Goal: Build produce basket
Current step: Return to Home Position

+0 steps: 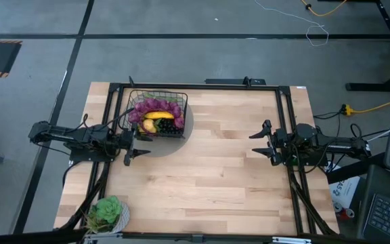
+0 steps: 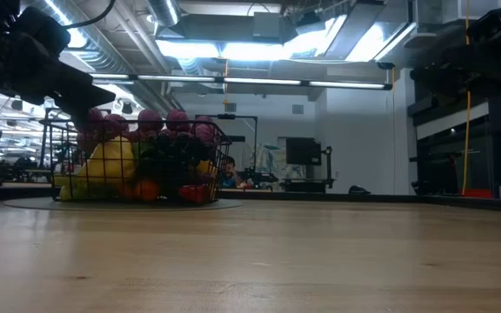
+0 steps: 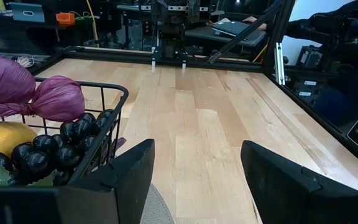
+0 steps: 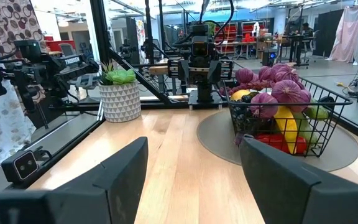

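The black wire-mesh basket [image 1: 158, 114] stands on a round grey mat at the table's far left. It holds produce: a yellow banana [image 1: 159, 115], purple bunches [image 1: 147, 106], dark grapes [image 1: 168, 126] and a red piece [image 4: 277, 142]. It also shows in the low view [image 2: 137, 165] and the left wrist view [image 3: 104, 134]. My left gripper [image 1: 137, 144] is open and empty, just near-left of the basket. My right gripper [image 1: 263, 144] is open and empty at the table's right side.
A green plant in a white pot [image 1: 108, 214] stands at the table's near left corner. A black frame [image 1: 202, 86] runs along the table's far edge and sides. Bare wood [image 1: 208, 163] lies between the two grippers.
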